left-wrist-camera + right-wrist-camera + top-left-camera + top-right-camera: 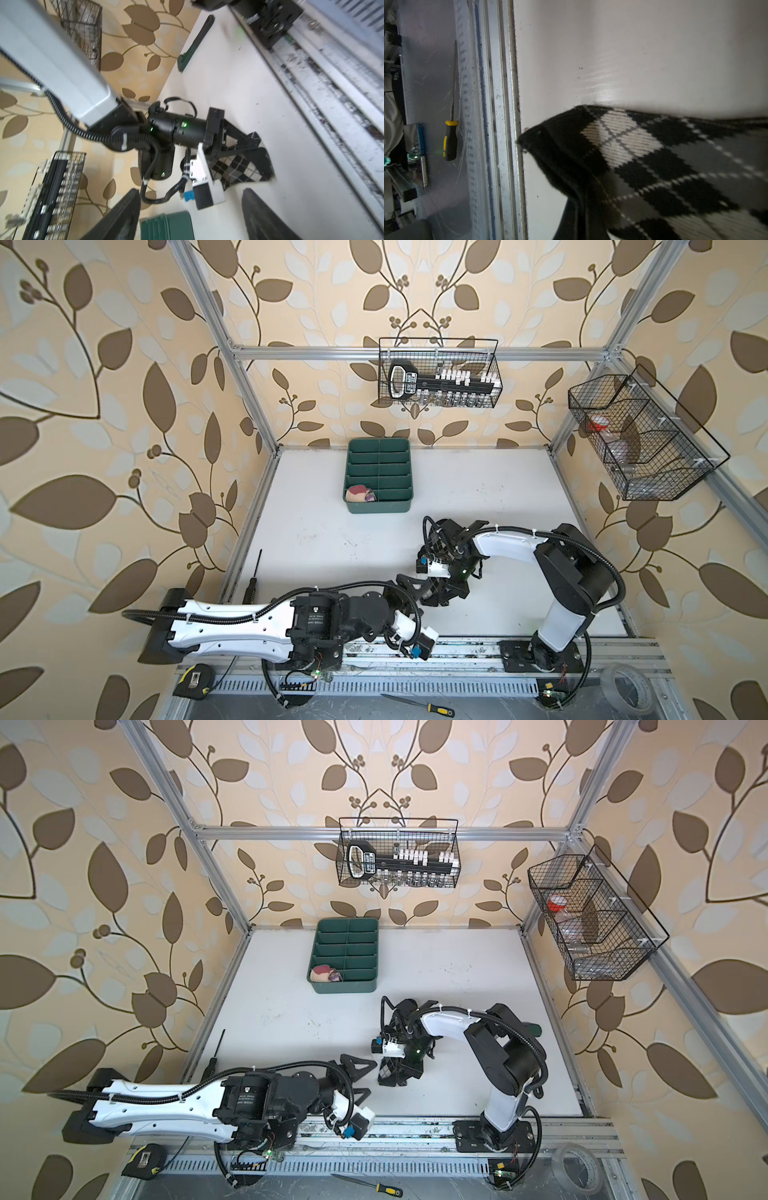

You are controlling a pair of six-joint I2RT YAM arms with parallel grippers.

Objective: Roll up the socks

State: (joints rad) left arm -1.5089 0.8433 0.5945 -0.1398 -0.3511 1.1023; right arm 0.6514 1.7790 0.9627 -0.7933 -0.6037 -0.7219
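Note:
The black-grey-white argyle sock [388, 1071] lies near the table's front middle, and shows too in the left wrist view [243, 168] and the right wrist view [654, 155]. My right gripper [400, 1074] points down and is shut on it, pinching one end [252, 138]. My left gripper [368, 1078] stands open just left of the sock, with nothing between its fingers [264, 216]. The beige and maroon sock [360, 493] sits rolled in the near-left compartment of the green tray [378, 509], in both top views.
Two wire baskets hang on the back wall [440, 373] and the right wall [640, 439]. A black tool [253, 576] lies at the table's left edge, a green piece [534, 1028] behind the right arm. A screwdriver [432, 707], tape measure [193, 680] and tape roll [627, 689] lie past the front rail.

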